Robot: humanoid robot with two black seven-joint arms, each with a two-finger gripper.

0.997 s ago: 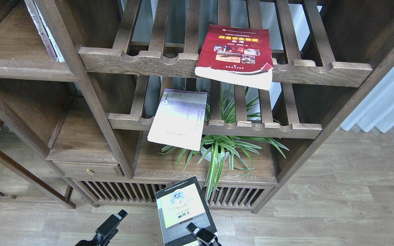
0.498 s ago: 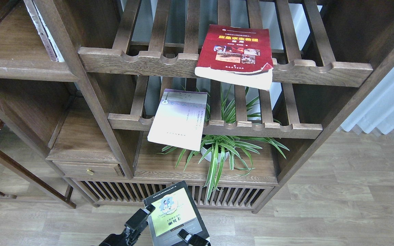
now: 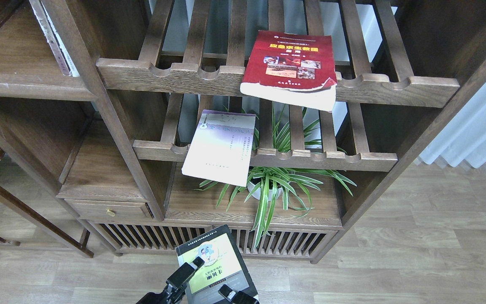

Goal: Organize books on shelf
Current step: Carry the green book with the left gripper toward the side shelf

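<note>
The black-grey book (image 3: 214, 262) with a yellow-green panel is held low at the bottom centre, above the floor. My right gripper (image 3: 228, 292) is shut on its lower edge. My left gripper (image 3: 192, 268) lies against the book's left edge with a finger over the cover; its jaws cannot be told apart. The thick red book (image 3: 290, 63) lies flat on the upper slatted rack. The white-lavender book (image 3: 222, 145) lies on the lower slatted rack and overhangs its front rail. The solid shelf (image 3: 28, 86) with a rounded front edge is at the upper left.
Thin pale upright volumes (image 3: 55, 40) stand at the shelf's right end against the post. A potted spider plant (image 3: 272, 185) sits on the board under the racks. A brass-knobbed drawer (image 3: 110, 212) is at the lower left. Wood floor lies to the right.
The book and my right gripper shifted left and slightly down. My left gripper rose and moved right until it reached the book's left edge.
</note>
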